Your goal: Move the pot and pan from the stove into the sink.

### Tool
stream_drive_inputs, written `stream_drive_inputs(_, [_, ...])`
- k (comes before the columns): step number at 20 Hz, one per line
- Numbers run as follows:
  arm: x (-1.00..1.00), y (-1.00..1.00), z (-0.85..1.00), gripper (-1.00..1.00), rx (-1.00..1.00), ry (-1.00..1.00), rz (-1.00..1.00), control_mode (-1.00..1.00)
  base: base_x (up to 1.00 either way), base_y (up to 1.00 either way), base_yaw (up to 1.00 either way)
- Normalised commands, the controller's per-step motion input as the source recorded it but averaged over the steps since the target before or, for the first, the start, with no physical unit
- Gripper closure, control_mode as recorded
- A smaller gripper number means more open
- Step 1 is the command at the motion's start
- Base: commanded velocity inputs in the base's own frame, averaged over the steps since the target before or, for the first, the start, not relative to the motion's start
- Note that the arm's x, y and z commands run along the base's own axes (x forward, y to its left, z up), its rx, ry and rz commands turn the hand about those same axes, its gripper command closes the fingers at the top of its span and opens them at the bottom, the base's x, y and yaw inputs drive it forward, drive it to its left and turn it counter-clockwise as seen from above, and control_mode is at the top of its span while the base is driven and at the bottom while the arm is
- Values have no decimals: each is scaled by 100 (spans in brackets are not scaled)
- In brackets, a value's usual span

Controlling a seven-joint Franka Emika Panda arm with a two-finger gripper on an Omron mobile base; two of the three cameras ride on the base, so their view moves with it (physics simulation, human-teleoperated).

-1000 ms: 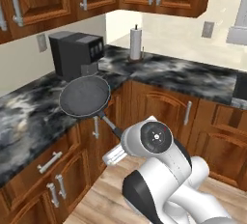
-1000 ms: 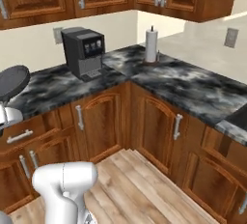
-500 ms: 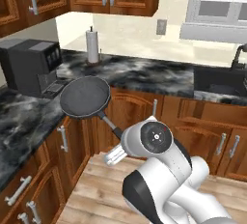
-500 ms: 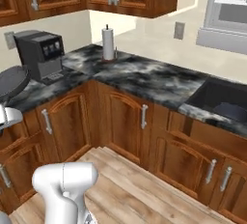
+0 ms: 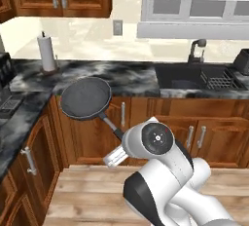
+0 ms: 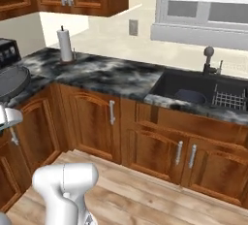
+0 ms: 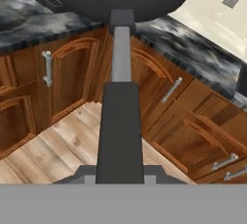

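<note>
Above the wooden floor [image 5: 87, 191], pan [image 5: 86, 98] in clamped hand [image 5: 116, 158].

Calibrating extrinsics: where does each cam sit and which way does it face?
Left base view: behind-left, facing the sink; white arm lower right, carrying the pan.
Right base view: behind-right, facing the same sink; arm lower left.
Hand view: on the hand, looking along the pan handle; pincer shut on it.
Shared: pan, counter, cabinets.

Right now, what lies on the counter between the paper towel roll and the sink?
Bare marbled counter between the paper towel roll and the sink, in both base views.
</note>
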Motion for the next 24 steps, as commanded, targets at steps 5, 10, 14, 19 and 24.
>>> stream_drive_inputs(5, [0,0,0,100,0,0,0,100,9,-29,-43])
stream_drive_inputs(10, [0,0,0,100,0,0,0,100,5,-36,-38])
stream_drive_inputs(14, [0,0,0,100,0,0,0,100,0,-8,-7])
stream_drive_inputs(19, [0,0,0,100,0,0,0,100,40,20,-8])
stream_drive_inputs(24, [0,0,0,100,0,0,0,100,80,52,-12])
